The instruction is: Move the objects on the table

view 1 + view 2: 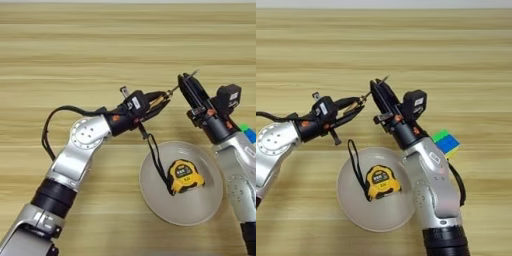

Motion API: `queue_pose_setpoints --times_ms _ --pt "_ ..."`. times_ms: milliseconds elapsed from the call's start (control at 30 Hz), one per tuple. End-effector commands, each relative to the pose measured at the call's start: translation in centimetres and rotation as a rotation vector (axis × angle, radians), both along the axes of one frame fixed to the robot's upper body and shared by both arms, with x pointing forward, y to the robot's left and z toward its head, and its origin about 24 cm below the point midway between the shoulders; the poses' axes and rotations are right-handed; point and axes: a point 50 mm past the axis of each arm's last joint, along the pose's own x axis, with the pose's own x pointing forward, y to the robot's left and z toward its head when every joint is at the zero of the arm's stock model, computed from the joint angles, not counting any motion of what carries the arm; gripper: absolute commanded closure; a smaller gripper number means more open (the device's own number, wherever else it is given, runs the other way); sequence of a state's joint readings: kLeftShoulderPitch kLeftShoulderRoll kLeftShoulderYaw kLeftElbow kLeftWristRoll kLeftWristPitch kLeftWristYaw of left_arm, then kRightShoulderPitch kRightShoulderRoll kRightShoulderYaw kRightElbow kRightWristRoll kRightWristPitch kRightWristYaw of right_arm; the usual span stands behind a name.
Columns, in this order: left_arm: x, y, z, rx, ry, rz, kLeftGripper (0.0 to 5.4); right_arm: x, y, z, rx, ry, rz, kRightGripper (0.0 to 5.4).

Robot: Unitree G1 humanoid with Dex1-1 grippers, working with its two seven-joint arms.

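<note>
My left gripper (161, 99) is shut on the tan wooden handle of the thin tool (173, 90) and holds it above the table (75, 45). The tool's dark shaft slants up to the right. My right gripper (184, 83) is shut on that shaft, and the tip pokes out beyond its fingers. A yellow-black tape measure (181, 176) lies in a pale round plate (200, 212), its black strap (154, 152) looping over the plate's left rim. The multicolour puzzle cube (446, 142) sits on the table to the right of my right forearm.
The plate lies near the front of the table, under and between both forearms. A black cable (50, 130) loops beside my left arm. Bare wood stretches across the far half of the table.
</note>
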State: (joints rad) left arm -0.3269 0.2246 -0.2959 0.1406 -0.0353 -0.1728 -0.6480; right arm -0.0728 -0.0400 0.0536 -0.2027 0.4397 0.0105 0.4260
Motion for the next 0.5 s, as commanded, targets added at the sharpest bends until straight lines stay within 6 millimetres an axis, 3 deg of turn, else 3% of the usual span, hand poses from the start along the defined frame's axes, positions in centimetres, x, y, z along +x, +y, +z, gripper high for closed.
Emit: queue_pose_setpoints --times_ms 33,167,500 --pt "0.26 0.10 0.35 0.016 -0.036 0.009 4.23 0.21 -0.65 0.19 -0.009 0.001 -0.029 5.00" --pt "0.40 0.05 0.29 0.017 -0.034 0.016 3.88 0.24 -0.70 0.21 -0.009 0.000 -0.029 5.28" --pt "0.44 0.32 0.13 0.025 -0.033 0.024 2.86 0.27 -0.74 0.24 -0.012 -0.001 -0.030 5.31"
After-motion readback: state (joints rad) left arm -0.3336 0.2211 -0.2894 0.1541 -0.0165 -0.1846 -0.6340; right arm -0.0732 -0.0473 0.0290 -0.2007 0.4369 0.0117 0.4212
